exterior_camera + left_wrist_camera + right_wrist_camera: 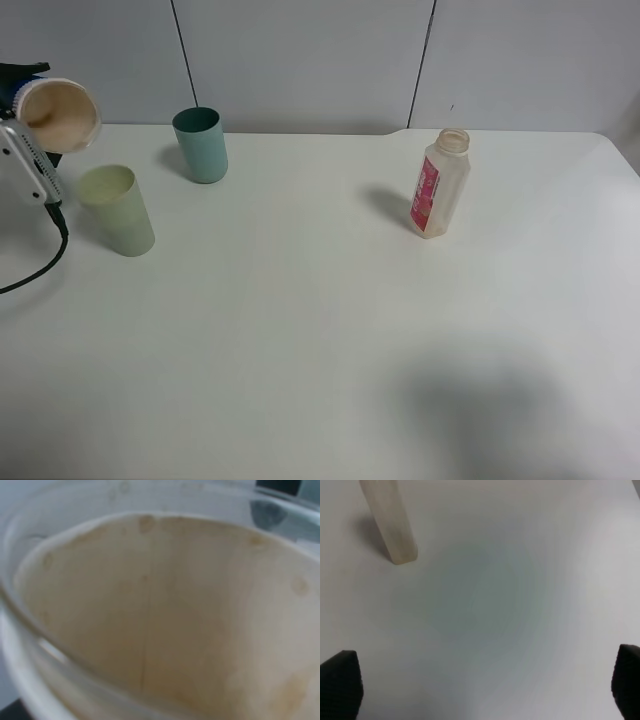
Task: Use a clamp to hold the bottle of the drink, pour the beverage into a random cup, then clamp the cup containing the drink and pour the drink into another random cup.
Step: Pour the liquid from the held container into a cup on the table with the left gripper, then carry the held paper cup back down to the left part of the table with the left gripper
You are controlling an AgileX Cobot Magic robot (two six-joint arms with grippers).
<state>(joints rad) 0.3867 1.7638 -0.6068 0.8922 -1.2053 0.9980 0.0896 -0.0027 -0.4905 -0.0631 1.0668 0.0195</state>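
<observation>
My left gripper [30, 120] is shut on a white cup [60, 113] with a tan-stained inside. It holds the cup tipped on its side at the far left, just above and behind a pale green cup [118, 210]. The left wrist view is filled by the held cup's inside [165, 625], and no liquid shows in it. A teal cup [201, 144] stands upright further back. The clear bottle [438, 183] with a pink label stands uncapped at the right. Its lower part also shows in the right wrist view [390, 522]. My right gripper [480, 685] is open above the bare table, apart from the bottle.
The white table [320, 340] spans the whole exterior view, with a grey panelled wall [300, 50] behind it. A black cable [45, 260] hangs from the left arm over the table's left edge. The right arm is out of the exterior view.
</observation>
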